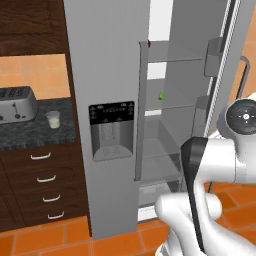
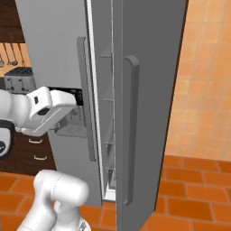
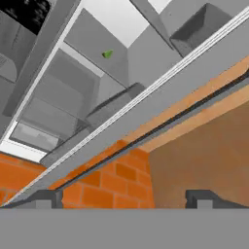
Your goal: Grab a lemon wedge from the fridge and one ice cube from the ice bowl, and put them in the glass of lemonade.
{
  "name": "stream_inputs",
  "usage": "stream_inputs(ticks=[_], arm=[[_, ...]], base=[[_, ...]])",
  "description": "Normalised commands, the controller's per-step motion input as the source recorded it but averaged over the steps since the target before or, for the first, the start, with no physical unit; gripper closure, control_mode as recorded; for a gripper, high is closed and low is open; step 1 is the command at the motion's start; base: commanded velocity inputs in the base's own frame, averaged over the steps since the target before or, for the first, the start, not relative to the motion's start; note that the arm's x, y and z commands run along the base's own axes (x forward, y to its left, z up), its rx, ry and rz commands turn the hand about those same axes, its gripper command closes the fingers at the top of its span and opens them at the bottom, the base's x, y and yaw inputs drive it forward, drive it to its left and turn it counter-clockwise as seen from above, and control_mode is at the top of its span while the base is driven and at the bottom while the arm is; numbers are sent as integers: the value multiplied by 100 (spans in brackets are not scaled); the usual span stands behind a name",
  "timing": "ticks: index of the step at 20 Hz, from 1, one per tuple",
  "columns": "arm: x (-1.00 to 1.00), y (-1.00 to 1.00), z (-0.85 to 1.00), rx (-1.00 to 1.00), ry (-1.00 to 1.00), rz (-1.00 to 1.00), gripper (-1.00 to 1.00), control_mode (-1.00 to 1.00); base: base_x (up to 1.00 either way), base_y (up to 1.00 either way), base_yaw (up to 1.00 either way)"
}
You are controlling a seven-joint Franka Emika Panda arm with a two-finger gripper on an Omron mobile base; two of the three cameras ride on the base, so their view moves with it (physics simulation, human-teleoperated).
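Fridge [image 1: 107,75] door on the right stands swung open, showing pale shelves inside. On a middle shelf sits the lemon wedge [image 1: 161,95], a tiny green-yellow point, also seen in the hand view [image 3: 108,54]. The gripper [image 3: 124,198] has its tips spread wide, holding nothing, facing the open door's edge and the orange floor. The glass of lemonade [image 1: 53,119] stands on the dark counter [image 1: 35,132] beside the toaster [image 1: 16,104].
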Motion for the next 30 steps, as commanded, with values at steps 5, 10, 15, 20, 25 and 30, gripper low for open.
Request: stream_inputs(ticks=[5,10,15,20,25,30], arm=[[85,59,-1,-28,37,0,-100,-100],[98,10,-23,-25,30,0,-100,-100],[92,-5,-36,-24,16,0,-100,-100],[41,-19,-14,-7,3,-3,-100,-100],[28,-35,-1,-4,3,-10,-100,-100],[0,-92,-16,0,2,-14,-100,-100]], base=[[0,0,0],[0,0,0],[0,0,0],[0,0,0],[0,0,0],[0,0,0]])
